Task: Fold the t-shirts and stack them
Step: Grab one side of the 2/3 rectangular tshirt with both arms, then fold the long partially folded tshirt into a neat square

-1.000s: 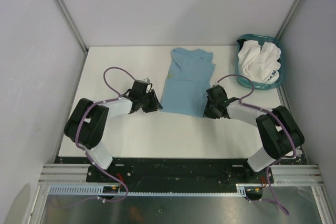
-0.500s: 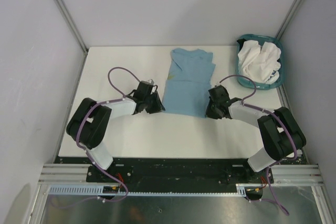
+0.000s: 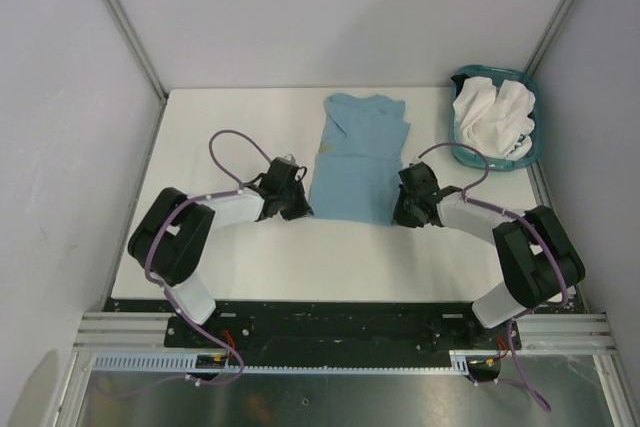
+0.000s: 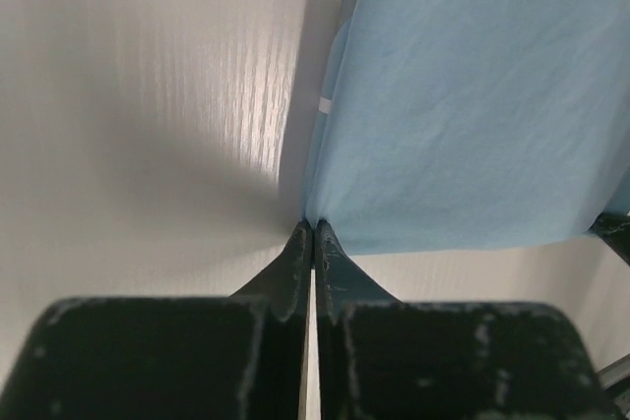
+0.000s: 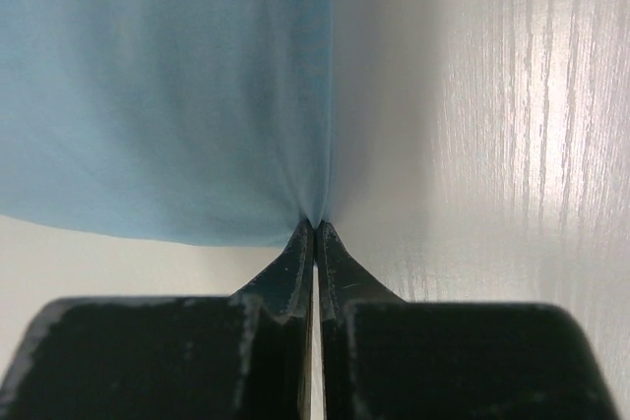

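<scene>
Left claw [image 3: 306, 211] is pressed together on the near left corner of the blue t-shirt [image 3: 358, 157], and the right claw [image 3: 401, 215] is pinching the near right corner the same way. Up close, each pair of tips, left [image 4: 313, 233] and right [image 5: 315, 231], bites only a sliver of cloth at the very edge.

That thin bite is my worry. If the arms lift or swing the hem toward the collar, I'd guess a corner could slide out, and the fold would land crooked. The shirt looks already doubled into a narrow strip, so a claw may have caught only the top layer, and I can't tell from where I stand; lifting one layer would open the strip again. Pulling the two corners apart too hard would stretch the hem; letting them drift together would leave a sag in the middle. The purple cables [image 3: 222, 139] loop near the cloth and could brush it.

The shirt lies flat in the middle of the white bench [image 3: 220, 112], collar toward the far edge. The bench has a faint grain and a sheen, so cloth should slide on it easily. White t-shirts [image 3: 492, 115] sit bunched in a teal basket [image 3: 536, 143] at the far right corner. Pale walls [image 3: 350, 7] close in on three sides, with metal posts [image 3: 120, 19] at the far corners.
</scene>
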`<state>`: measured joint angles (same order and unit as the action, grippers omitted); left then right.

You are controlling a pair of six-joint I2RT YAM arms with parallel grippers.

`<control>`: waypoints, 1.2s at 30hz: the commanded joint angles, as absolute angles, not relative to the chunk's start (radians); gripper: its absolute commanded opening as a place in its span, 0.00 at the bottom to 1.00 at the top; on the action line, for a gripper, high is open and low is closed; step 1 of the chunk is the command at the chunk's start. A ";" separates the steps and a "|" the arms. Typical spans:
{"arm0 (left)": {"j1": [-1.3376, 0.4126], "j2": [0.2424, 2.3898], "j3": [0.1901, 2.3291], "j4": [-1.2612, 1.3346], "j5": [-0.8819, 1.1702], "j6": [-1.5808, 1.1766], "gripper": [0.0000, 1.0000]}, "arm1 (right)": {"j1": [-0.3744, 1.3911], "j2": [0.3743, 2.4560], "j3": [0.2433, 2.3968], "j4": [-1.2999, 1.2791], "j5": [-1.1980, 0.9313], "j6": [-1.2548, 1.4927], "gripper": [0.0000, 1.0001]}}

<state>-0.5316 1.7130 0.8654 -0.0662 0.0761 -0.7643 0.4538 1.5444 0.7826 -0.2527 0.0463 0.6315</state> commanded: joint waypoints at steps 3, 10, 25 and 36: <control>-0.565 1.576 0.752 -0.162 0.058 -0.814 0.00 | 0.469 1.421 0.730 -0.330 0.044 0.630 0.00; -0.640 1.356 0.583 -0.203 0.059 -0.903 0.00 | 0.574 1.212 0.630 -0.448 0.071 0.733 0.00; -0.710 0.959 0.579 -0.435 -0.023 -0.962 0.00 | 0.750 0.907 0.690 -0.685 0.186 0.879 0.00; -0.577 1.303 1.026 -0.440 -0.112 -0.761 0.00 | 0.490 1.187 1.006 -0.545 0.171 0.653 0.00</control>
